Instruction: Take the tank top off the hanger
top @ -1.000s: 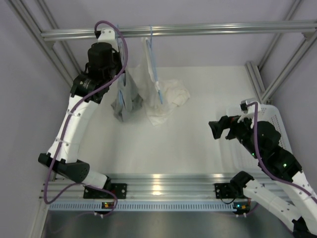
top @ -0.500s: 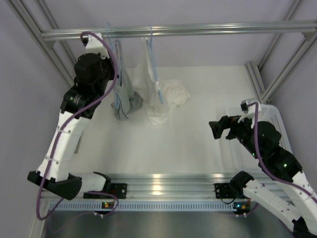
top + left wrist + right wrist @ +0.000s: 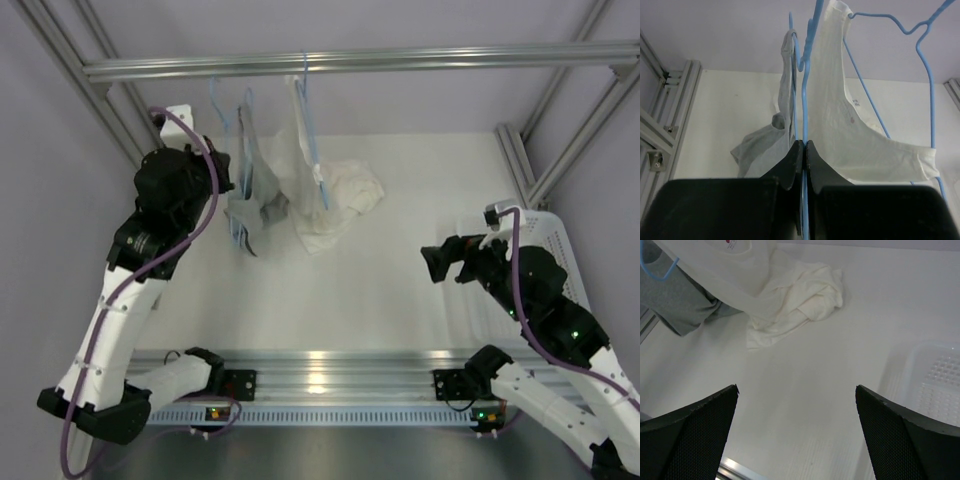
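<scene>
The left gripper [image 3: 802, 150] has its black fingers pressed together, pinching the wire of the thin light-blue triangular wire hanger [image 3: 804, 105] below its hook. The small grey sleeveless tank top [image 3: 760, 147] hangs on that hanger by a narrow strap and droops beyond the fingers. Just beside it hangs a larger white garment [image 3: 840, 120]. The right gripper [image 3: 796, 390] is spread wide and empty above the white table [image 3: 850, 330].
</scene>
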Available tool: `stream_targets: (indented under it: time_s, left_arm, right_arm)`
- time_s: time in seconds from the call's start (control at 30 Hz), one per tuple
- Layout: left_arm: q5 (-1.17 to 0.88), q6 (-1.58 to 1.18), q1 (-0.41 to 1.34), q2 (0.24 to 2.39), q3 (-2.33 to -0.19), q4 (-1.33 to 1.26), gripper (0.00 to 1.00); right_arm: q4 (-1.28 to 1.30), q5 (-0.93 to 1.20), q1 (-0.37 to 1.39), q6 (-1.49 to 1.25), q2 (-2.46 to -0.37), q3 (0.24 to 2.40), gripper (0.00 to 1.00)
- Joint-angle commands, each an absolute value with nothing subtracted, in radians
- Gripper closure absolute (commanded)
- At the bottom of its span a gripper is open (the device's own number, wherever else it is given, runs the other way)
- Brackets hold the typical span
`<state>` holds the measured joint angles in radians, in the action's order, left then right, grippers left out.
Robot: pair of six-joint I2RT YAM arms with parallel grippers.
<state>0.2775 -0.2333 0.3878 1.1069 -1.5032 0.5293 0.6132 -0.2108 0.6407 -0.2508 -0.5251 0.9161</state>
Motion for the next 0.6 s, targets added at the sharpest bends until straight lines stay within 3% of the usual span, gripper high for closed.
stream_targets:
  time_s: [0.0,0.17,0.37,0.57]
  left_arm:
    - [0.218,-0.276,0.387,1.005,-1.454,0.511,1.0]
    - [0.143,-0.311,0.388,0.872,-1.381,0.572,1.0]
    - [-0.039,-0.36,0.387,0.712,-1.333,0.673,1.0]
    - [-0.162,-0.393,0.387,0.606,-1.341,0.833,1.0]
  right_arm:
    - [0.54,-0.169,0.652,-0.233,-0.54,0.933,0.01]
    - [0.493,-0.017,0.653,-0.209,-0.581,0.954,0.01]
    - [0.401,0.384,0.653,-0.212,-0.681,1.048,0.01]
    - [0.29,0.598,0.672,-0.255,-0.834,1.202,0.05]
